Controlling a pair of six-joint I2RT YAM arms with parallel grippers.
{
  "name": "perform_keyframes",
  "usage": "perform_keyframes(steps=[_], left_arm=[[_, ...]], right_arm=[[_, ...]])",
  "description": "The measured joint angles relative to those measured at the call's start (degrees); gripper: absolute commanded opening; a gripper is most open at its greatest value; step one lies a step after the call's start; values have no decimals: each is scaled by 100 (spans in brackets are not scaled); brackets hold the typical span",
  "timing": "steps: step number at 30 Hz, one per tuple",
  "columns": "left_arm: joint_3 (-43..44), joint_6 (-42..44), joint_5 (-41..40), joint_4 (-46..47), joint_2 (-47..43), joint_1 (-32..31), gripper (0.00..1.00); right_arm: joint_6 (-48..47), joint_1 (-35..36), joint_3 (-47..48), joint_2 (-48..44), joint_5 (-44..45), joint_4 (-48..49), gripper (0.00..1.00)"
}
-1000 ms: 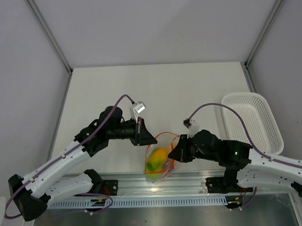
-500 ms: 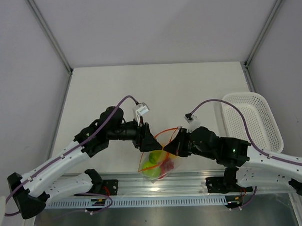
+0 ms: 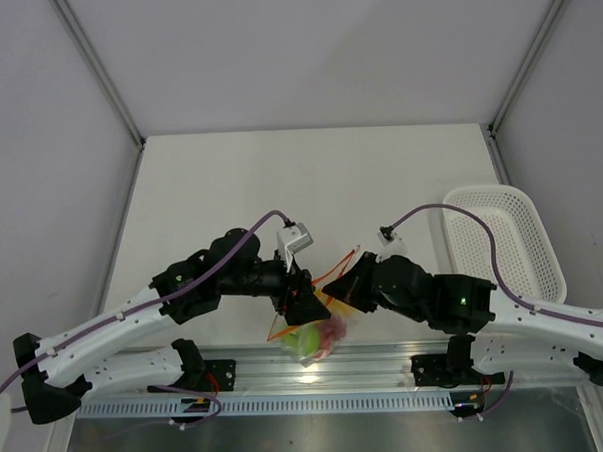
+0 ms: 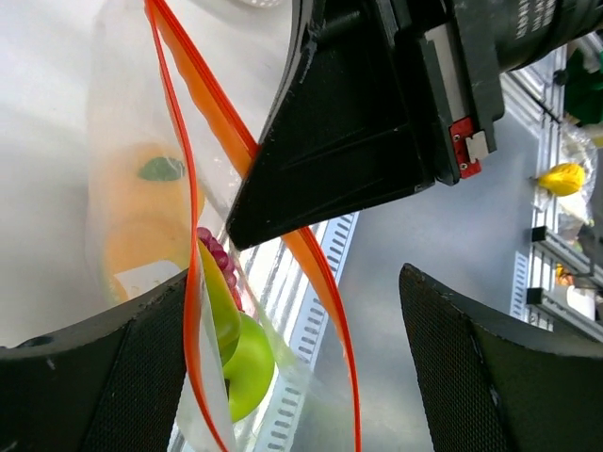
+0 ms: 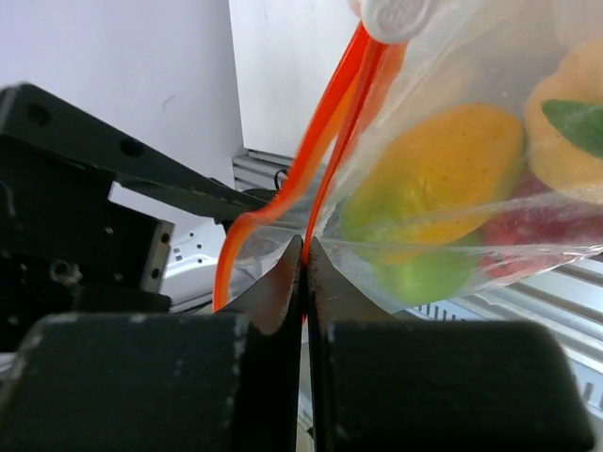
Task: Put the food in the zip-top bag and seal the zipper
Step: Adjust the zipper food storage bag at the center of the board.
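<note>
Since a second ago the left gripper (image 3: 307, 308) has swung right and toward the near edge of the table (image 3: 309, 176), and its fingers, then pressed together, now stand spread wide; the right gripper (image 3: 336, 290) has edged left to meet it, and the bag (image 3: 316, 337) has twisted round below them. A white mesh basket (image 3: 502, 242) sits along the right edge, well apart from the rest. Both arms reach inward so the grippers nearly meet over the middle of the near edge. The bag hangs there between them, its bottom down by the edge; whether it rests on the table cannot be told. In the right wrist view the right gripper (image 5: 303, 250) has its fingers clamped tight on the zipper (image 5: 325, 122), bearing the bag (image 5: 452, 56). In the left wrist view the left gripper (image 4: 292, 311) straddles the zipper (image 4: 203, 104) without touching it. Inside the bag lie a yellow-orange fruit (image 5: 443, 165), a green fruit (image 5: 424, 273) beneath it and a red fruit (image 5: 537, 231) to their right. The white tab (image 5: 396, 14) sits at the zipper's upper end.
</note>
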Motion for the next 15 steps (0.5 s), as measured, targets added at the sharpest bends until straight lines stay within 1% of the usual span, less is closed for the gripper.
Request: perform_keyframes(steps=[4,6,7,9,10,11,13,14,15], left_arm=[[2,122,-431,-101,114,-339,85],[2,168,-664,-162,181,-461,82],[2,181,-765,-203,212,-501,81],[2,192,-933,-264,240,-538,75],[2,208,-1027,-286,240,-544,75],[2,216,-1110,-295,236,-544,70],[2,208,-1281,-328,223,-544,62],[2,212,-1368,-345,219,-546,52],[2,192,-1440,-361,214,-546,46]], right_arm=[[356,105,116,164,166,-39,0],[452,142,179,234,227,-79,2],[485,157,203,249,245,-98,3],[551,184,269,262,328,-179,14],[568,190,278,262,350,-186,14],[588,195,289,256,382,-192,16],[605,197,291,227,431,-208,18],[610,201,291,201,450,-225,19],[612,201,291,177,463,-229,20]])
